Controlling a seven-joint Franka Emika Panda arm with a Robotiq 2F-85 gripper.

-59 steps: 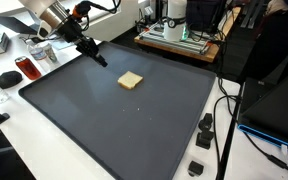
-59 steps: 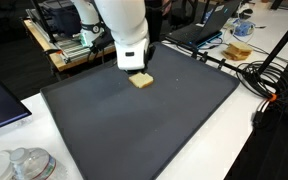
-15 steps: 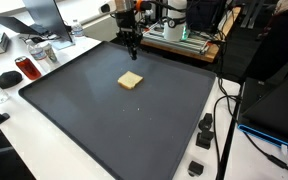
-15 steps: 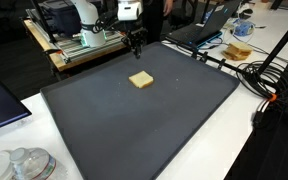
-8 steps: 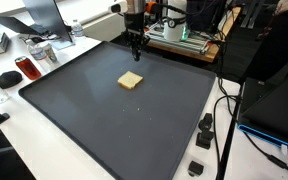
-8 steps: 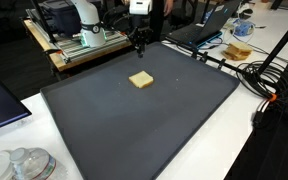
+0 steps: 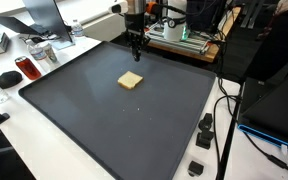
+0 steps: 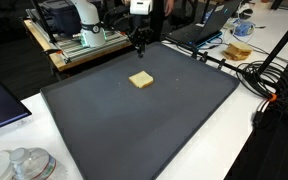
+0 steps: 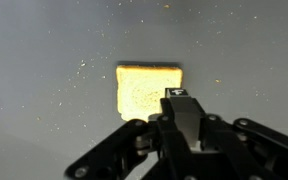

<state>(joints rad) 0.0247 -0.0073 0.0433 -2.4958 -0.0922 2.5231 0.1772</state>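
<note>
My tool (image 7: 135, 55) is pinched mostly shut with nothing between its fingers. It hangs above the far edge of the dark mat (image 7: 114, 130), near the top centre of the frame in both exterior views. The slice of bread (image 7: 130, 80) lies flat on the mat, clear of the tool and a little below it in the frame. In an exterior view the bread (image 8: 140, 79) sits almost straight beneath the tool (image 8: 139, 45) in the frame, with open mat between them.

The wrist view gives me what those cannot. There the bread (image 9: 149, 90) sits mid-frame, its crust edge plain. The mostly closed fingertips (image 9: 179, 97) overlap its lower right corner in the picture, and pale specks dot the mat. Only the exterior views show the white bench (image 7: 34, 140) around the mat.
</note>
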